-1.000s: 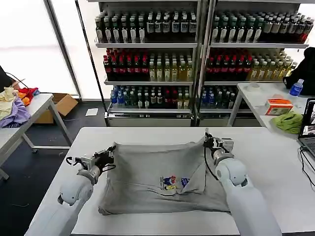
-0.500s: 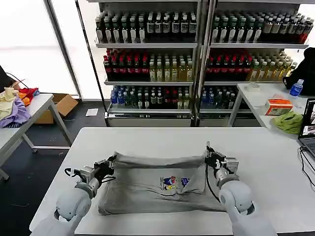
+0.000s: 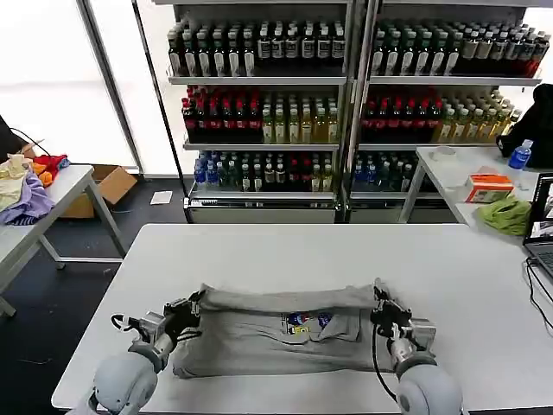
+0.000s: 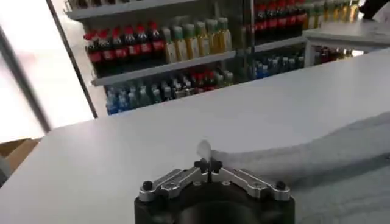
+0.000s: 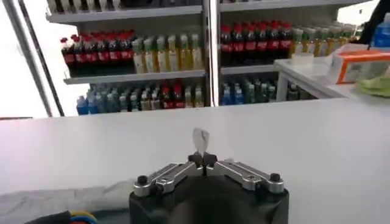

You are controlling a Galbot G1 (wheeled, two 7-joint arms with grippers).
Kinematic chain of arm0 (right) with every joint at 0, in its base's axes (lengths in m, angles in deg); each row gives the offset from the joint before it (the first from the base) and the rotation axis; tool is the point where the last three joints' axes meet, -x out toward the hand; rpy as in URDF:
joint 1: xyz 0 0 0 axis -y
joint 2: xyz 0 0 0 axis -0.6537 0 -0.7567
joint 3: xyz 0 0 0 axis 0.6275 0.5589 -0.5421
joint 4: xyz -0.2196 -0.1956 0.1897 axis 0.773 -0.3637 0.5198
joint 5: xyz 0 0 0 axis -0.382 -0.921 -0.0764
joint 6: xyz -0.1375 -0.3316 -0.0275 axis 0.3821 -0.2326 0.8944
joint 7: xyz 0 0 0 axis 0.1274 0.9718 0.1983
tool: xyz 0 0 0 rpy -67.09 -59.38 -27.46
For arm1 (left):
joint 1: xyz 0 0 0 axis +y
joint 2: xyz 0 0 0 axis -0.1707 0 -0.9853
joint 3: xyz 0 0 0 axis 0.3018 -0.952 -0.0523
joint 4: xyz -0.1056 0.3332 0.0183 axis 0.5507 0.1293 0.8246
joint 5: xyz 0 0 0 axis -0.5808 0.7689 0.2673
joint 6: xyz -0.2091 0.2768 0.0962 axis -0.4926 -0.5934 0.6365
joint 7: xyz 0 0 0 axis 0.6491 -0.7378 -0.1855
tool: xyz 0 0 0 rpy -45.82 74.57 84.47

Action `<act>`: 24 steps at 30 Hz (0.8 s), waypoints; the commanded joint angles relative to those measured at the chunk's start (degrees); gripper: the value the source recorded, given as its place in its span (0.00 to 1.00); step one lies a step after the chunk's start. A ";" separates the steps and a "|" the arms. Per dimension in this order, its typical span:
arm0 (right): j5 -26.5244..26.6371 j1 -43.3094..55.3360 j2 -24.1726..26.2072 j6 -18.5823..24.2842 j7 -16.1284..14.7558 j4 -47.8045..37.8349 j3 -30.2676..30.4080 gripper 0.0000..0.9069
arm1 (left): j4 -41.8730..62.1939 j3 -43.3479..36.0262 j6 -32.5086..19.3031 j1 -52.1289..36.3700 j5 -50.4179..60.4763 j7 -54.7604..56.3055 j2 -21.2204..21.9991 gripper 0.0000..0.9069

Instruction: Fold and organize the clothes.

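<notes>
A light grey shirt (image 3: 259,341) with a small multicoloured chest print (image 3: 300,322) lies on the white table (image 3: 285,246), its far edge folded over toward me. My left gripper (image 3: 193,306) is shut on the shirt's left far corner. In the left wrist view the gripper (image 4: 208,164) pinches a tuft of grey cloth (image 4: 204,149), and the shirt (image 4: 341,152) trails off beside it. My right gripper (image 3: 380,304) is shut on the right far corner. The right wrist view shows that gripper (image 5: 203,159) with a cloth tip (image 5: 200,140) between its closed fingers.
Shelves of bottles (image 3: 268,104) stand behind the table. A side table at right holds a lime-green cloth (image 3: 508,213), an orange box (image 3: 489,186) and a laptop (image 3: 543,226). Coloured fabrics (image 3: 26,186) lie on a table at left.
Both grippers have pulled the shirt's far edge toward me, folding it over the lower part. The fold now covers the top of the chest print.
</notes>
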 commanded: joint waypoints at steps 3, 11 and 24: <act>-3.76 -7.37 -0.82 1.93 0.17 2.01 -1.05 0.00 | -2.93 1.08 0.43 4.97 1.18 -0.05 -0.45 0.00; -5.24 -5.85 -1.04 3.16 0.15 -1.80 -0.85 0.00 | -3.16 1.23 0.57 6.35 2.12 -0.51 0.06 0.00; -7.38 -5.00 -0.78 3.77 -0.08 -4.30 -1.03 0.00 | -3.34 1.43 0.70 7.36 3.31 -0.57 0.59 0.00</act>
